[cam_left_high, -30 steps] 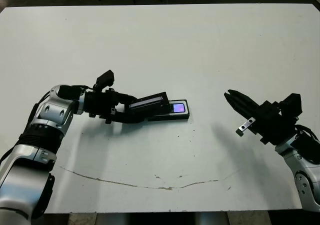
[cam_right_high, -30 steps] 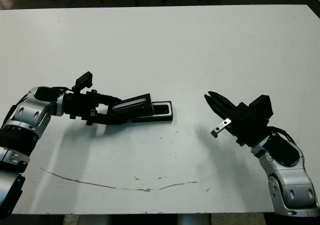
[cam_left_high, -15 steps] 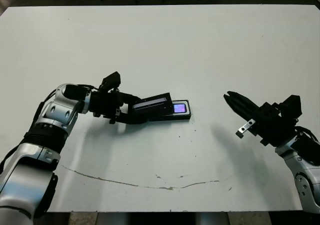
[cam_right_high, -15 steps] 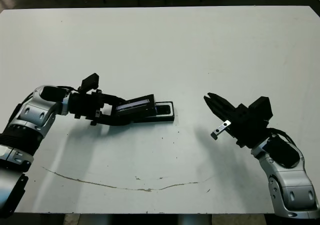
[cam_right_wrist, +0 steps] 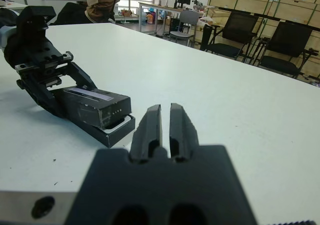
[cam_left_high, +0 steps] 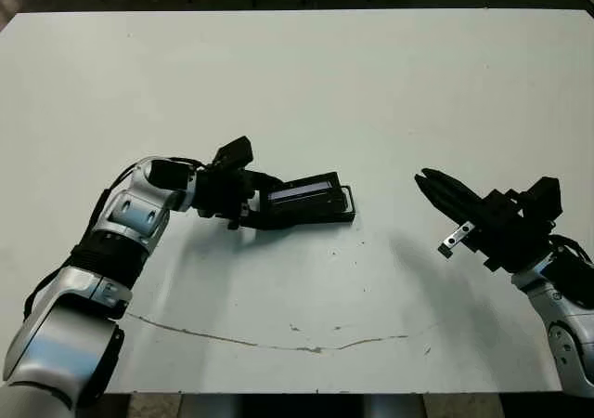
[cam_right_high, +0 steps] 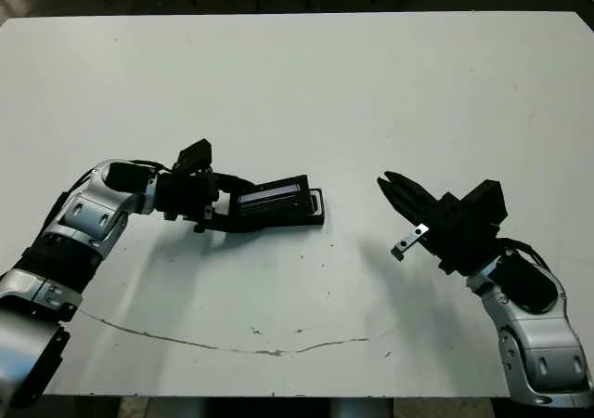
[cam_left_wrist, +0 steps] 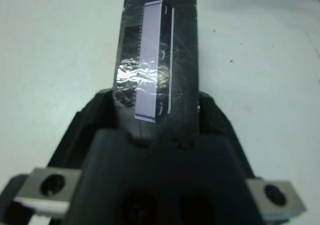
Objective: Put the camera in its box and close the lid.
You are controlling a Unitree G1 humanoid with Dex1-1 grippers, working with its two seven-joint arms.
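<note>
Head views: left gripper (cam_left_high: 252,204) clamped on lid (cam_left_high: 306,195), tilted over box (cam_left_high: 342,212), mid-table (cam_left_high: 297,74), wide bare surface toward every edge. Right gripper (cam_left_high: 429,180) apart, toward right edge.

Left wrist: pale strip (cam_left_wrist: 150,60) on lid; no readable writing.

Right wrist: fingers (cam_right_wrist: 150,125) slightly open, empty; lid partly covering box (cam_right_wrist: 120,127), contents hidden; camera unseen.
</note>
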